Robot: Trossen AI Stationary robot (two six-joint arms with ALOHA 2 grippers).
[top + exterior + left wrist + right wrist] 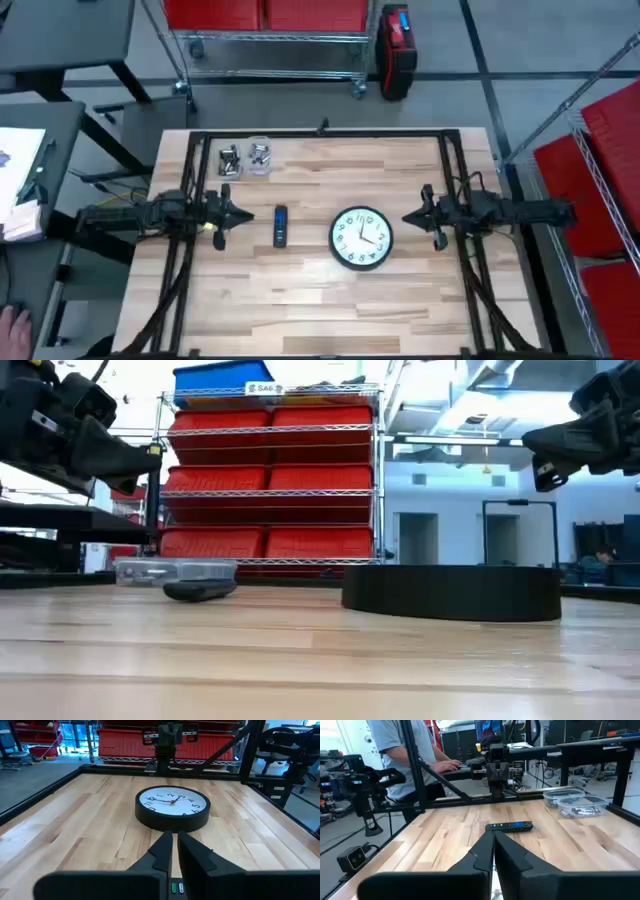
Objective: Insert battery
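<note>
centre lane: remote (pixel 280 226) and clock (pixel 361 238) lay side by side between the two arms, bare wood between them | far edge: two clear containers (pixel 245 158) stood near the left — well apart from the remote | near half of table (pixel 300 310): open wood

Hour numerals on the white clock face (pixel 172 803), small white shelf label (pixel 264 388) unreadable

left tool (pixel 225 222): fingers together, hovering, left side | right tool (pixel 424 217): fingers together, hovering, right side
</note>
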